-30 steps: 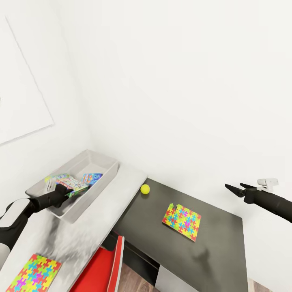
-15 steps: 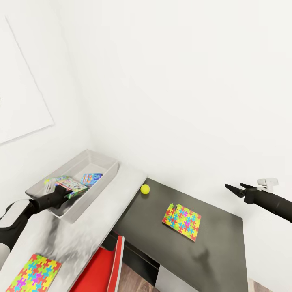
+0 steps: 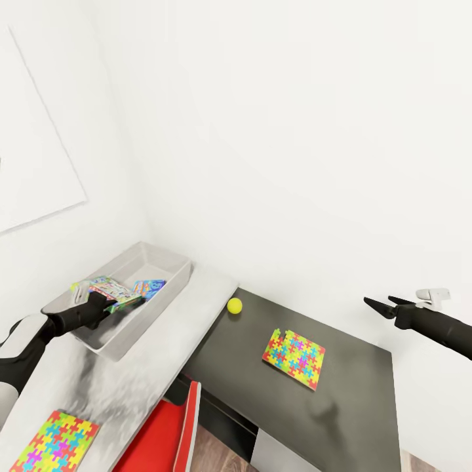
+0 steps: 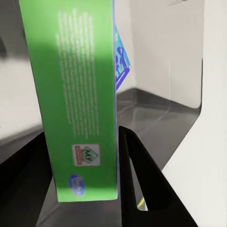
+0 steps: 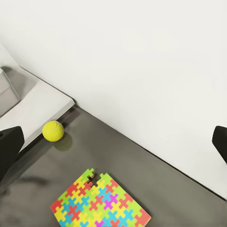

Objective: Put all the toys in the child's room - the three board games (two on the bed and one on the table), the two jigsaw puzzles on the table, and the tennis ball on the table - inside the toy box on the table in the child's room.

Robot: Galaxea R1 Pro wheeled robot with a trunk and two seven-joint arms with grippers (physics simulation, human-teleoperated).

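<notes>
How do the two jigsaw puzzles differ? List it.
The far jigsaw puzzle lies on the dark lower desk section, whole in the head view; the near jigsaw puzzle lies on the pale grey top, cut off by the picture's edge. The tennis ball sits near the far one only. Both lie flat with matching bright pieces.

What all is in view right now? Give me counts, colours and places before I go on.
toy box: one, light grey, on the pale desk top by the wall.
board games: three seen; a blue one and a yellow-green one lying in the toy box, a green one held over it between the left gripper's fingers.
jigsaw puzzles: two, multicoloured; one on the dark desk section, one at the near end of the pale top.
tennis ball: one, yellow-green, on the dark section near the step up to the pale top.
chair: one, red, at the desk.
left gripper: closed on the green game.
right gripper: open, empty, above the dark section.
</notes>
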